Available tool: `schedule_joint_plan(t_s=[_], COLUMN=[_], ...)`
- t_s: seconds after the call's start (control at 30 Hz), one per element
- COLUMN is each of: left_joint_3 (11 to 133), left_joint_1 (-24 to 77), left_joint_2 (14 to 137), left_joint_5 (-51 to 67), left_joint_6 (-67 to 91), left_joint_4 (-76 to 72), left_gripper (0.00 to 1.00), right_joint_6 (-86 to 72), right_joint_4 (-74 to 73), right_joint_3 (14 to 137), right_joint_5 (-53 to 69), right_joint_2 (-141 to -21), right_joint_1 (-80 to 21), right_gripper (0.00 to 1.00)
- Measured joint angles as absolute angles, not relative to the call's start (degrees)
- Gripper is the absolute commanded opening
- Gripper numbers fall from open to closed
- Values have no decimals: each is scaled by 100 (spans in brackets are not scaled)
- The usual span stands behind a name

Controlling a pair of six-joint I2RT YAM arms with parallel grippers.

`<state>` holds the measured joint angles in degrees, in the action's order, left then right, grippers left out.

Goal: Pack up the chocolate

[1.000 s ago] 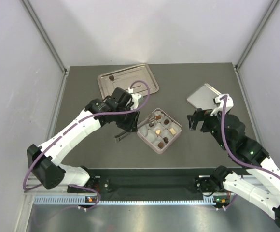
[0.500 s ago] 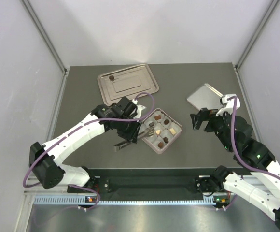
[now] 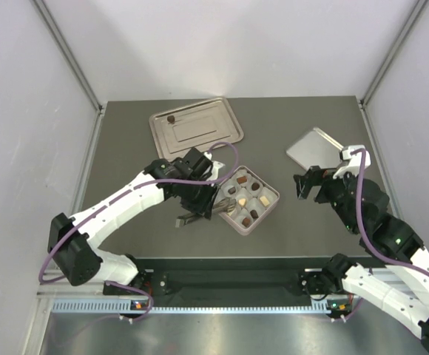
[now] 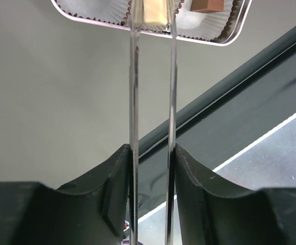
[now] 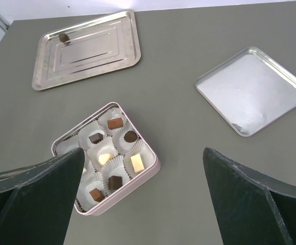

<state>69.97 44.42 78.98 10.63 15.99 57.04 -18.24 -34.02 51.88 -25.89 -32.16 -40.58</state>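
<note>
While my left gripper (image 4: 152, 158) is easing its grip on a pair of thin metal tweezers (image 4: 133, 92), their tips are pinching a cream-white chocolate (image 4: 154, 13) at a white paper cup (image 4: 112, 15) on the near side of the pink box (image 3: 265, 214). From the wrist view I cannot tell whether the piece is resting on the cup's floor or hanging just above it. A brown chocolate (image 4: 204, 4) is sitting in the neighbouring cup, and other dark and cream pieces are sitting in further cups. One dark piece (image 5: 63, 37) is lying in the far left corner of the rectangular metal tray (image 5: 102, 51), well apart from the box.

I am holding my right gripper (image 3: 305, 185) with its fingers spread wide, above the grey table (image 3: 126, 148) where a broad strip is showing between the box and the square tray (image 5: 252, 89). The box's near corner is sitting close to the table's front edge, where a black rail (image 4: 240, 112) is running. Pale walls (image 3: 22, 111) are closing the table in on the left, right and back.
</note>
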Motion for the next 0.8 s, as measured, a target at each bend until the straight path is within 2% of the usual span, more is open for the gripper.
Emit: schedule_joint_plan(t_s=[0.17, 0.47, 0.8], left_joint_3=[7046, 7537, 9052], left_joint_1=[4447, 4458, 4187], left_joint_2=[7942, 7948, 8466], left_joint_5=[1041, 733, -978], left_joint_6=[1601, 1669, 1719], left_joint_4=[5701, 5704, 5647], left_gripper=[46, 45, 45], right_joint_6=[-1824, -1824, -1826], right_joint_4=[-3404, -3409, -3413], right_joint_3=[5188, 5188, 5188], right_joint_5=[-2609, -2617, -2626], right_joint_2=[-3183, -3168, -3041], right_joint_1=[-4058, -4058, -4058], right_gripper=[100, 100, 100])
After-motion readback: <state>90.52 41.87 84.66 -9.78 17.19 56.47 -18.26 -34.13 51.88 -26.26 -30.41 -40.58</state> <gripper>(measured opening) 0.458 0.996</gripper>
